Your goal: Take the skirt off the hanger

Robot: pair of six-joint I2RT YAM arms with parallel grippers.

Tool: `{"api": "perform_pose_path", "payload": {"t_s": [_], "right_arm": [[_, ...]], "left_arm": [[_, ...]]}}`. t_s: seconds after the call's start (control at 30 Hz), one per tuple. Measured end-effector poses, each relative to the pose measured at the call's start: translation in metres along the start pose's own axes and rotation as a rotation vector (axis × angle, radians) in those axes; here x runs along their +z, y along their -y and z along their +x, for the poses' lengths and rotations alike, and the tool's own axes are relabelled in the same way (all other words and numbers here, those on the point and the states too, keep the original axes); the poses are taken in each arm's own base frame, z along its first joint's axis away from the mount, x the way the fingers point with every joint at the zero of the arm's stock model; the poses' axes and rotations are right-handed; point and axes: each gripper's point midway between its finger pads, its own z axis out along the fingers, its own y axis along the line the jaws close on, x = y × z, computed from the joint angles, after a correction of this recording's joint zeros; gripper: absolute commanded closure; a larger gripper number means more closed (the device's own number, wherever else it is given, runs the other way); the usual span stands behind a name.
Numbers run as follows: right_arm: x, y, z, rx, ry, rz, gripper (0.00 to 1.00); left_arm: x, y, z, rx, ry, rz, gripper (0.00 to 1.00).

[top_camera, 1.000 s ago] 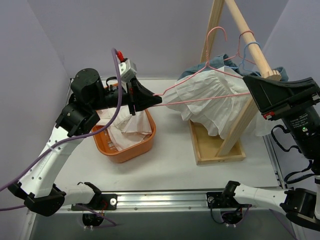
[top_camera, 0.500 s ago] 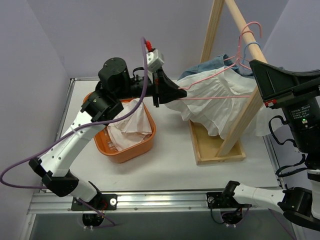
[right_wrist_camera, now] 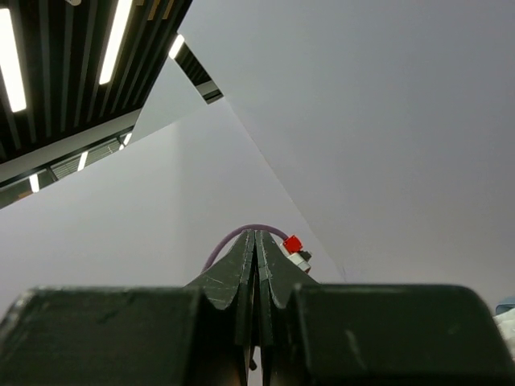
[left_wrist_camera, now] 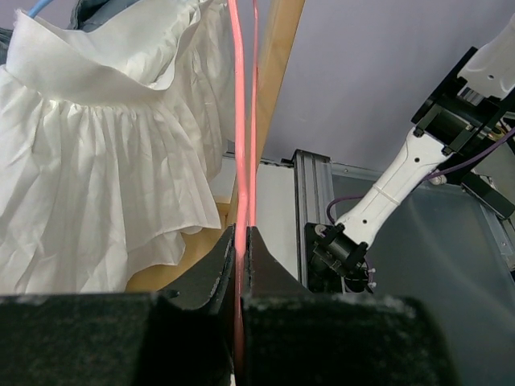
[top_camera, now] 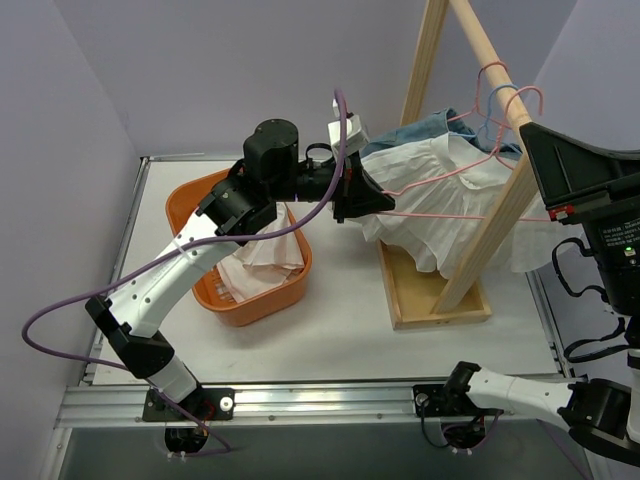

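Observation:
A white ruffled skirt hangs on a blue wire hanger whose hook sits over the wooden rack's sloping rail. My left gripper is shut on the left end of a pink hanger, right beside the skirt. In the left wrist view the pink wire runs up from between the shut fingers, with the skirt to its left. My right gripper is shut and empty, raised at the right and pointing up at the wall.
An orange basket holding pale cloth sits left of the rack's wooden base tray. Another pink hanger and a denim garment hang on the same rail. The rack's slanted post crosses in front of the skirt.
My left arm has swung right toward the rack with the pink hanger in its jaws. The hanger has shifted right, while the skirt has stayed in place. The right arm barely moved.

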Motion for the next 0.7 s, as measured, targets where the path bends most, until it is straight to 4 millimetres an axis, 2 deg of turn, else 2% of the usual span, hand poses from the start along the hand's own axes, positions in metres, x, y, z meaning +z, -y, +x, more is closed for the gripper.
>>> {"api": "perform_pose_path", "payload": {"t_s": [0.13, 0.27, 0.37, 0.4, 0.47, 0.5, 0.53, 0.7], "right_arm": [[-0.006, 0.002, -0.005, 0.002, 0.011, 0.006, 1.0], [-0.006, 0.006, -0.001, -0.004, 0.007, 0.02, 1.0], [-0.004, 0.011, 0.008, -0.011, -0.01, 0.033, 1.0], [-0.003, 0.012, 0.01, -0.013, -0.014, 0.036, 1.0], [-0.003, 0.016, 0.016, -0.019, -0.025, 0.05, 1.0], [-0.003, 0.018, 0.019, -0.022, -0.03, 0.056, 1.0], [-0.003, 0.019, 0.02, -0.025, -0.035, 0.06, 1.0], [-0.005, 0.023, 0.022, -0.033, -0.045, 0.074, 1.0]], "left_arm": [[0.0, -0.001, 0.004, 0.005, -0.012, -0.002, 0.98], [-0.001, -0.004, 0.02, -0.008, -0.036, -0.008, 0.86], [-0.001, -0.008, 0.036, -0.017, -0.063, -0.013, 0.68], [-0.001, -0.009, 0.041, -0.016, -0.072, -0.015, 0.53], [-0.002, -0.011, 0.05, -0.014, -0.089, -0.022, 0.41], [-0.003, -0.012, 0.053, -0.01, -0.094, -0.029, 0.19], [-0.004, -0.014, 0.054, 0.005, -0.095, -0.038, 0.06], [-0.023, -0.024, 0.043, 0.077, -0.062, -0.156, 0.06]]}}
